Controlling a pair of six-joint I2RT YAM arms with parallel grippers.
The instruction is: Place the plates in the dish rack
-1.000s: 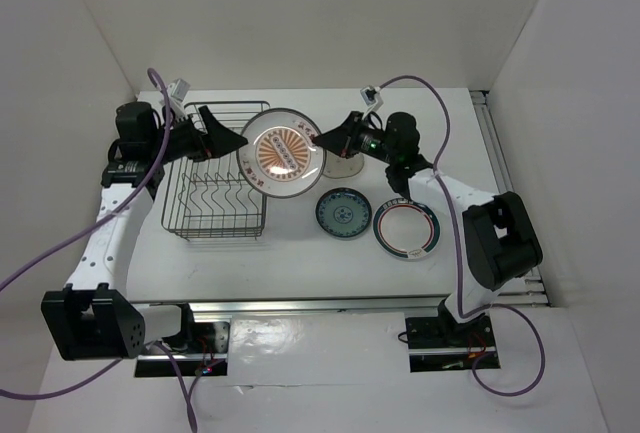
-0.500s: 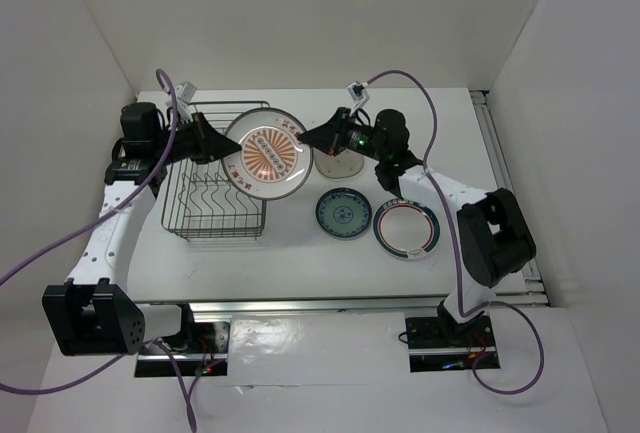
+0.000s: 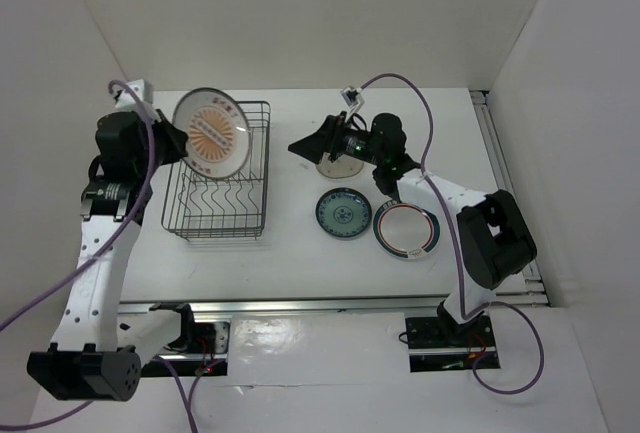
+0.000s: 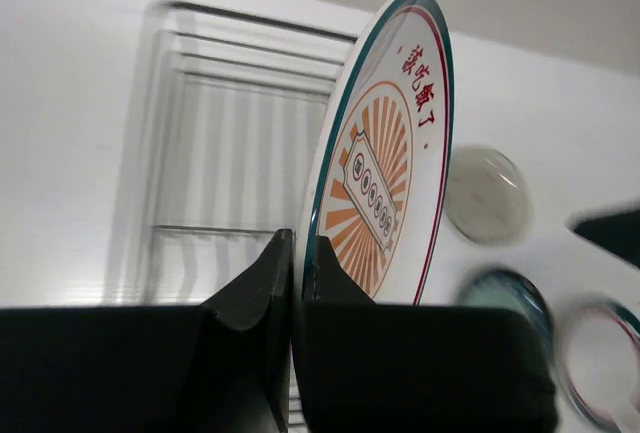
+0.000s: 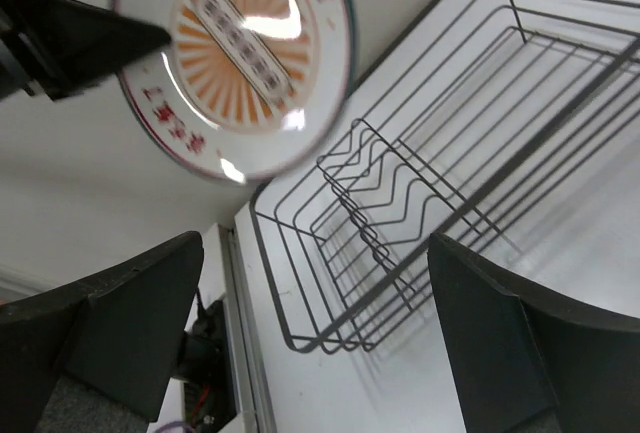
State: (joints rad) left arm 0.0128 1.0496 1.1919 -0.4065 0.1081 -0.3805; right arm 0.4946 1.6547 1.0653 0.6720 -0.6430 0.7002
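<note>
From above, the sunburst plate [image 3: 212,133] has passed from the right gripper [image 3: 300,145], now spread wide over the tabletop's far half, to the left gripper [image 3: 178,140], which has swung it above the far end of the dish rack [image 3: 225,203] by the left edge; slotting it in looks next. The left wrist view shows those jaws pinched on the plate's rim, plate standing on edge. The right wrist view shows that gripper wide apart, empty, the plate well clear.
</note>
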